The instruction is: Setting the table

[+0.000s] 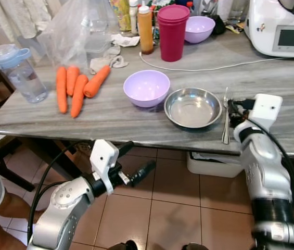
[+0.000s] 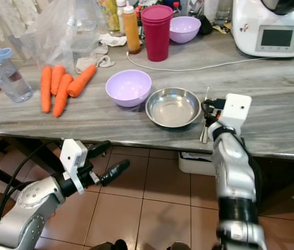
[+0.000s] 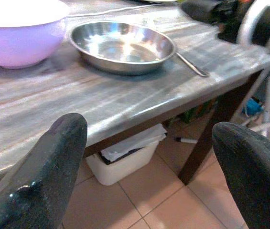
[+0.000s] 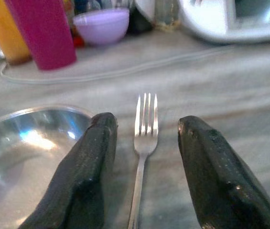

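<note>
Grey stone table (image 1: 136, 117) is seen over a tiled floor, with a steel bowl (image 1: 192, 107) near its front edge. Just beside the steel bowl, on its right, a fork (image 1: 226, 121) is laid flat on the table. The right gripper (image 4: 144, 143) is held low over the fork, its fingers spread wide with the fork between them, nothing gripped. A purple bowl (image 1: 147, 87) is set just left of the steel bowl, and four carrots (image 1: 76, 86) lie farther left. The left gripper (image 1: 136, 162) is held in front of the table edge, fingers apart and empty.
</note>
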`<state>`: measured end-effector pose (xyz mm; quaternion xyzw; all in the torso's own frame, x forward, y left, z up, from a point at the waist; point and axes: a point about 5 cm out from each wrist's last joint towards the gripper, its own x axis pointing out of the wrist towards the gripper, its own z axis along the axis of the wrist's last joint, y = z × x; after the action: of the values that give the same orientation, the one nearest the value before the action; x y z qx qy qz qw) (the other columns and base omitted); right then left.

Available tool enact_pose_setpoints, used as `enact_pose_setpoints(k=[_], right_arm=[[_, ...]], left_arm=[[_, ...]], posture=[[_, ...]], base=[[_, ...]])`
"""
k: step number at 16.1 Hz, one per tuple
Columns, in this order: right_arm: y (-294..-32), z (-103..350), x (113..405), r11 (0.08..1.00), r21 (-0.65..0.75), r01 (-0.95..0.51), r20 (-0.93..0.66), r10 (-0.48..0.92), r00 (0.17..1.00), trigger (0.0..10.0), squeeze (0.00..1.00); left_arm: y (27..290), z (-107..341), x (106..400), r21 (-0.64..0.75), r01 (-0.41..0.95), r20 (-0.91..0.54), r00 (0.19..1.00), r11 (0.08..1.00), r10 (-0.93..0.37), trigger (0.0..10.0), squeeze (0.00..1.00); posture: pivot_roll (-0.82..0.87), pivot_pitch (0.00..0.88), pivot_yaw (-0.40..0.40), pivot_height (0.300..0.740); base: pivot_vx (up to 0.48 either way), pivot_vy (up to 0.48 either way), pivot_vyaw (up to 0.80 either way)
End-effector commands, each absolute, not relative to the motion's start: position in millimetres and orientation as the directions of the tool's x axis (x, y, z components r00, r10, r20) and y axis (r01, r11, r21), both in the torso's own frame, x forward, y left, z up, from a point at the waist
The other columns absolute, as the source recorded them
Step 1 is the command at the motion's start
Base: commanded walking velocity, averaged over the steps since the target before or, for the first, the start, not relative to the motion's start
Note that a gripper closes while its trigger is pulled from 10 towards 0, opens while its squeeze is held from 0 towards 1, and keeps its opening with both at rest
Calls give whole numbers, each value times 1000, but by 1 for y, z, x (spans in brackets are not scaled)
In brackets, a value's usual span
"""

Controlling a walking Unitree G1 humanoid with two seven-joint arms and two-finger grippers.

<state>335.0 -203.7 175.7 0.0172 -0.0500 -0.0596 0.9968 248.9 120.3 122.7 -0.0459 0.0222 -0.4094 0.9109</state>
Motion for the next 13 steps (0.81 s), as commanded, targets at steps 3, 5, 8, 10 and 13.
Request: enact_pose_setpoints(k=[3,5,8,10,13], right_arm=[[-197,186,327,993,12,113,168,-114,979,10000,1000],[-189,185,300,989,-58,139,229,-122,966,10000,1000],[-188,167,285,990,-9,144,144,-141,980,10000,1000],[-190,164,281,990,-20,142,127,-139,982,10000,1000],[-192,167,278,987,-42,153,122,-147,982,10000,1000]], left_arm=[[129,123,254,-90,698,4,714,710,-701,10000,0],[147,127,266,-31,461,20,887,887,-461,10000,0],[153,121,266,-24,334,-2,943,942,-334,10000,0],[150,119,268,-31,323,-7,946,946,-323,10000,0],[146,120,272,-4,274,-8,962,962,-274,10000,0]], posture=[[-191,85,91,740],[-190,71,79,740],[-196,66,70,740],[-205,65,64,740],[-210,60,54,740]], base=[[0,0,0],[0,0,0],[0,0,-513],[0,0,-756],[-82,0,-756]])
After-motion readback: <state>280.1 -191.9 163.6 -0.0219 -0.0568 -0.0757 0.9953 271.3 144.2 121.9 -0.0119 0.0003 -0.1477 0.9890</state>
